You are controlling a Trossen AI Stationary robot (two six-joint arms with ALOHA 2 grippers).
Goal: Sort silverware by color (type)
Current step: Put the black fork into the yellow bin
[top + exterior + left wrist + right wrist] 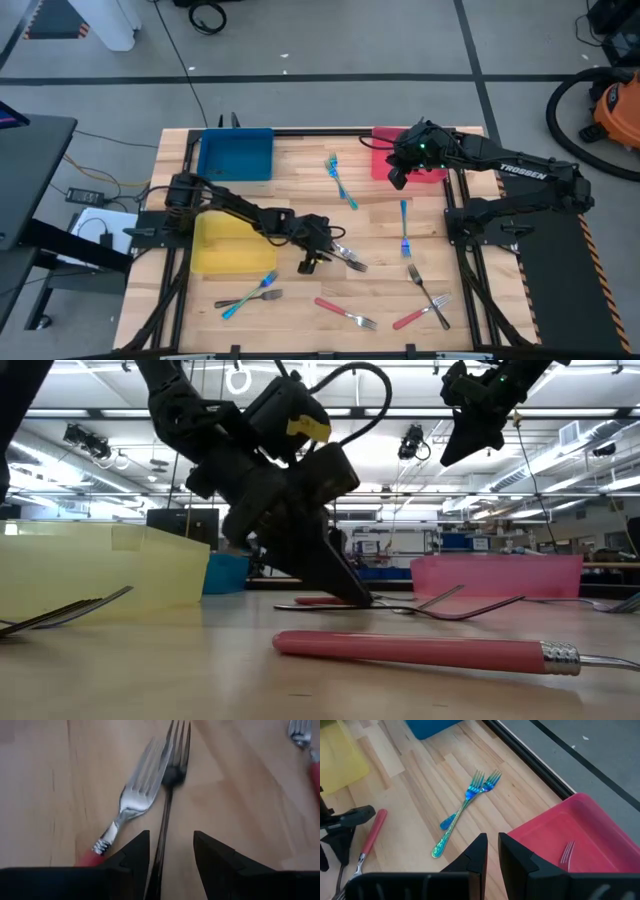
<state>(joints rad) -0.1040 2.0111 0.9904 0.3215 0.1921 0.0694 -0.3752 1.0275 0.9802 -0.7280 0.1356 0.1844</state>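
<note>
One black fork (165, 820) | between left tool (171, 851) fingers (spread, ungripped)

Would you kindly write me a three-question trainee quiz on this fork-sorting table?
1. True or false: the flat red plastic tray already holds a fork.
2. Which handle lies between the left gripper's open fingers: A red, B black, C teal?
3. Fill in: the right gripper hangs above the ___ tray.

Key: 1 true; 2 B, the thin black-handled metal fork, beside a red-handled fork on the pale wooden table; 3 red.
</note>
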